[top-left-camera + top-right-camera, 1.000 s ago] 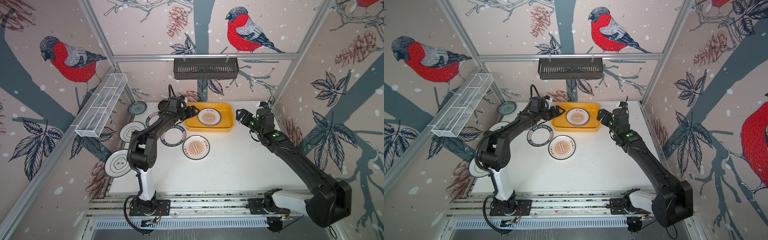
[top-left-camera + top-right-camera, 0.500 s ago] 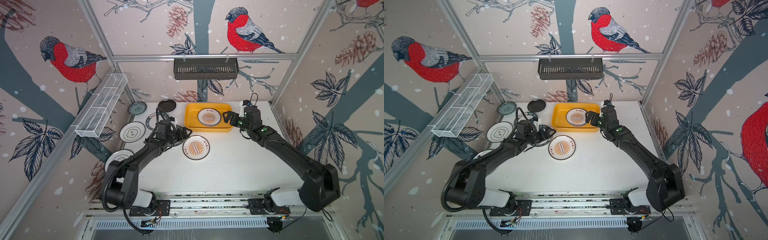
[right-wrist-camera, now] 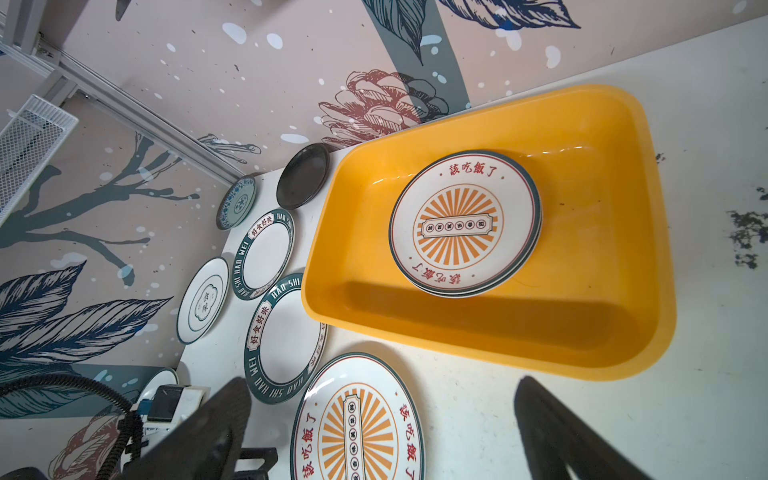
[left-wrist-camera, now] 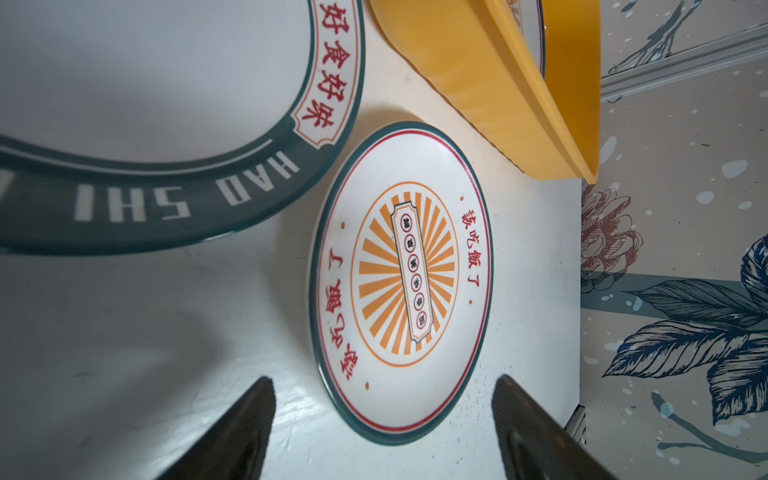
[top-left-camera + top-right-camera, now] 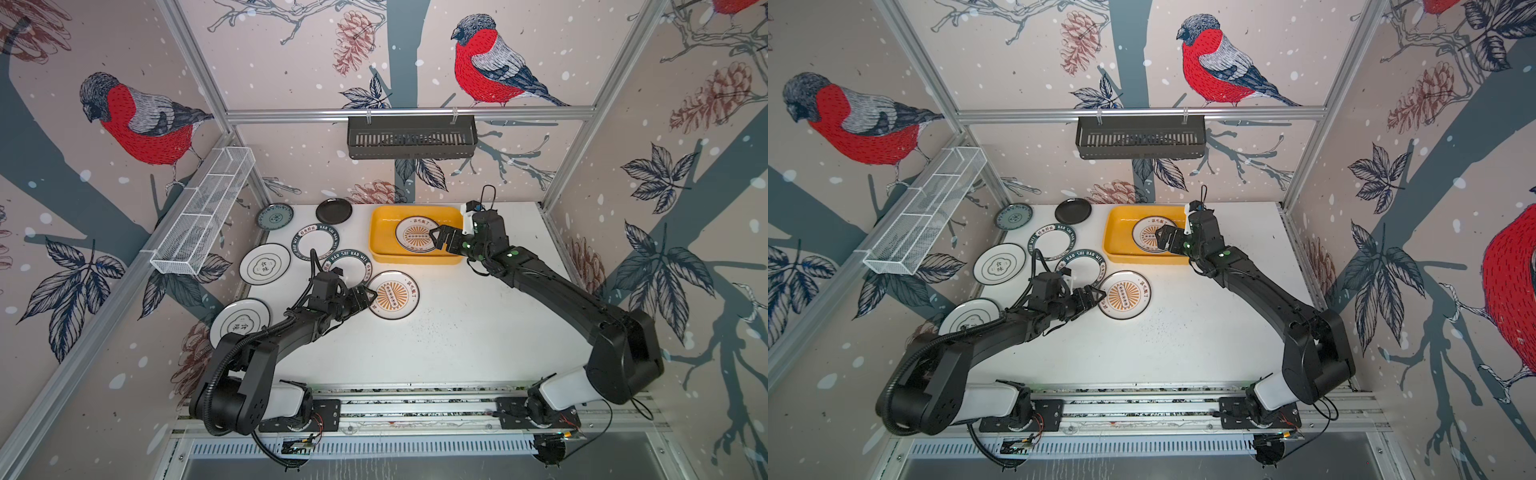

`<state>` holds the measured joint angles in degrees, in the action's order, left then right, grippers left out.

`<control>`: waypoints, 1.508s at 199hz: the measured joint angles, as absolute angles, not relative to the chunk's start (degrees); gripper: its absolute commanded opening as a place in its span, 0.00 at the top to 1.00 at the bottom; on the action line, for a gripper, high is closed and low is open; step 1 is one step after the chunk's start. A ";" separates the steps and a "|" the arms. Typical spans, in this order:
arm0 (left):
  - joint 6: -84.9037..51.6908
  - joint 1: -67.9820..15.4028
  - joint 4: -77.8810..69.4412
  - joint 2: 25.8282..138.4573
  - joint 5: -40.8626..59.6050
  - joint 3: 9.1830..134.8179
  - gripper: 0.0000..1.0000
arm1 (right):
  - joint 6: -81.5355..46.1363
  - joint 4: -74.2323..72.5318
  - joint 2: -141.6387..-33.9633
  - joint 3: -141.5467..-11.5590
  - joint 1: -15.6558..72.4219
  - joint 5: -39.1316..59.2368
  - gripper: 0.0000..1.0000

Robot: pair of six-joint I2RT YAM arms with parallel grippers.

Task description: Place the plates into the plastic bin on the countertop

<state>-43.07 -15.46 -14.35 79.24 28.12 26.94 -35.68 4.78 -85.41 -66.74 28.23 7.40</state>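
The yellow plastic bin [image 5: 376, 239] [image 3: 623, 332] stands at the back of the countertop [image 5: 457, 332] and holds a small stack of sunburst plates [image 5: 411, 233] [image 3: 463, 224]. My right gripper [image 5: 434, 240] [image 3: 380, 399] hovers open over the stack's right side, holding nothing. Another sunburst plate [image 5: 395, 296] [image 4: 401, 282] lies flat in front of the bin. My left gripper [image 5: 370, 297] [image 4: 382, 399] is open, low at that plate's left edge, with the rim between the jaws and untouched.
Left of the bin lie two dark lettered-rim plates [image 5: 318, 242] [image 5: 347, 266], two white plates with black characters [image 5: 264, 264] [image 5: 240, 324], a small black plate [image 5: 333, 210] and a grey-blue one [image 5: 274, 216]. A black basket [image 5: 411, 143] and a wire rack [image 5: 203, 216] hang on the walls.
My left arm has swung back from the far plates near the bin to the sunburst plate on the table. My right gripper has moved left over the bin.
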 measured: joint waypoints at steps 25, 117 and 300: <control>-43.03 -15.33 -15.00 85.10 30.68 29.67 0.36 | -35.81 5.26 -85.41 -66.74 28.23 7.27 0.00; -42.98 -14.41 -18.46 93.89 34.46 34.02 0.82 | -37.34 5.69 -84.75 -66.30 28.34 3.68 0.00; -26.63 -13.65 13.32 92.16 42.13 66.83 1.00 | -37.80 2.48 -82.24 -65.95 20.29 8.60 0.00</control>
<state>-26.63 -13.65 13.32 92.16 42.13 66.83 -37.80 2.48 -82.24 -65.95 20.29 8.60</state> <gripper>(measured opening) 0.075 0.996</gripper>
